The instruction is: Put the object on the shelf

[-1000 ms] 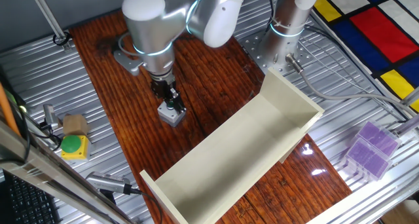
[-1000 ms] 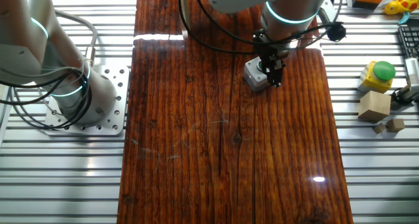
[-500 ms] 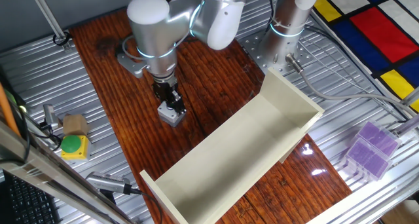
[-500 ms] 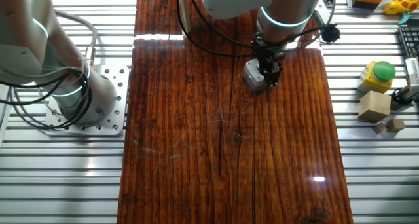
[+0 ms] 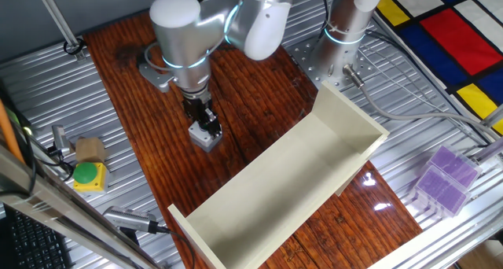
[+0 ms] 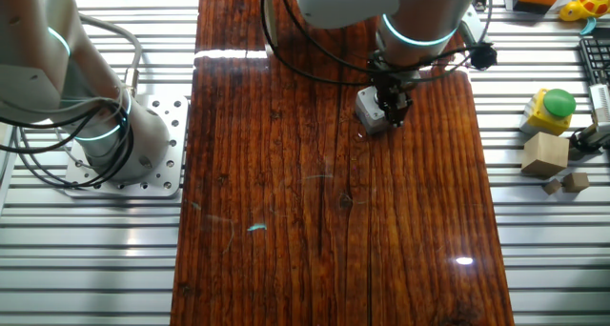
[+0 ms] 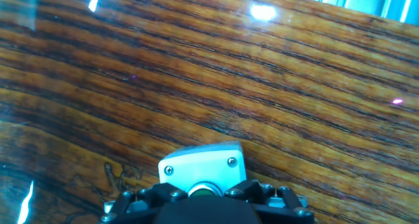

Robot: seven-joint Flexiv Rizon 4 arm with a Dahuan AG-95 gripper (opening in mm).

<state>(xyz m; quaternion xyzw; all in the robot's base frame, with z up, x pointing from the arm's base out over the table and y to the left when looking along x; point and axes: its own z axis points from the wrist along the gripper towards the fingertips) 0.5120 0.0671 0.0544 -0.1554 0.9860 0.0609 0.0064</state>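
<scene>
A dark red-brown wooden tabletop [image 5: 259,119] fills the middle of the scene, set on ribbed metal. Well apart from the hand, toward the near corner of the table in one fixed view, lies the shelf [image 5: 275,186]: a long cream-white trough with a flat base, a tall long wall and end panels, its open side facing up, ready to take something lowered in from above. Nothing is on it yet.

The silver robot arm [image 5: 192,33] reaches straight down over the table so that its gripper [image 5: 206,126] points at the wood. Directly beneath the gripper sits the small grey push-button box [image 6: 374,110], resting on the tabletop. The black fingers straddle its top where the green button [image 7: 204,192] is, apparently pinching the box by its sides for a lift, though how firmly they press cannot be told.

Off to the side of the hand, on the metal, stand a yellow button box [image 5: 89,175] and a tan wooden block [image 5: 89,149], not needed here.
</scene>
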